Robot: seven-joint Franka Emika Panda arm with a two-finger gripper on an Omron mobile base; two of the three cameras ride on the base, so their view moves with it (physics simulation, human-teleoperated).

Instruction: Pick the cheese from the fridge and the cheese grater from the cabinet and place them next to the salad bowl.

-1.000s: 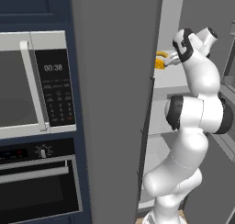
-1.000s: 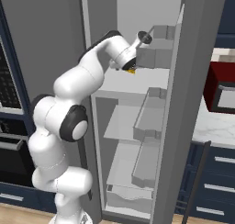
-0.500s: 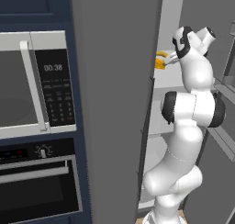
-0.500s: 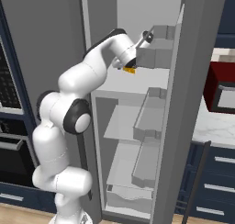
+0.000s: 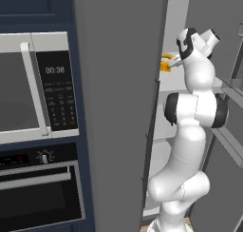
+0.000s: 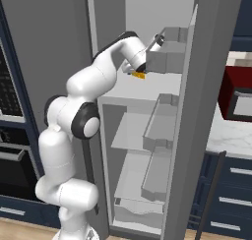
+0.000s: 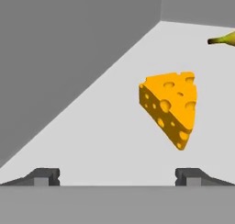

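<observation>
The task is standing at its first step, as I judge it: the cheese is not yet picked, and the cheese grater, the cabinet and the salad bowl are all waiting for later.

Going left to right in the left base view, a microwave [image 5: 35, 86] with a lit clock is sitting in the navy wall unit, an oven [image 5: 40, 190] is sitting below it, and then the fridge [image 5: 116, 107] is showing its flat grey side. Past that edge the white arm is reaching into the open compartment, where a patch of orange-yellow, the cheese [image 5: 164, 64], is showing on an upper shelf just beside the wrist.

In the hand view the end effector [image 7: 117, 177] is standing spread wide, its two dark fingertips [image 7: 43, 176] apart and pinching nothing. The cheese [image 7: 170, 106] is lying on the pale shelf [image 7: 92, 140] ahead of the tips, toward the right one and not touching either. The fridge's grey side wall is running along the shelf's left edge, well clear of the wedge. Near the shelf's far right corner the tip of a banana [image 7: 222, 39] is poking in, apart from the cheese.

In the right base view the cheese [image 6: 139, 75] is peeking out under the hand, with the door bins [image 6: 167, 57] to the right; they are crowding the wrist, so a careless approach could brush them.
</observation>
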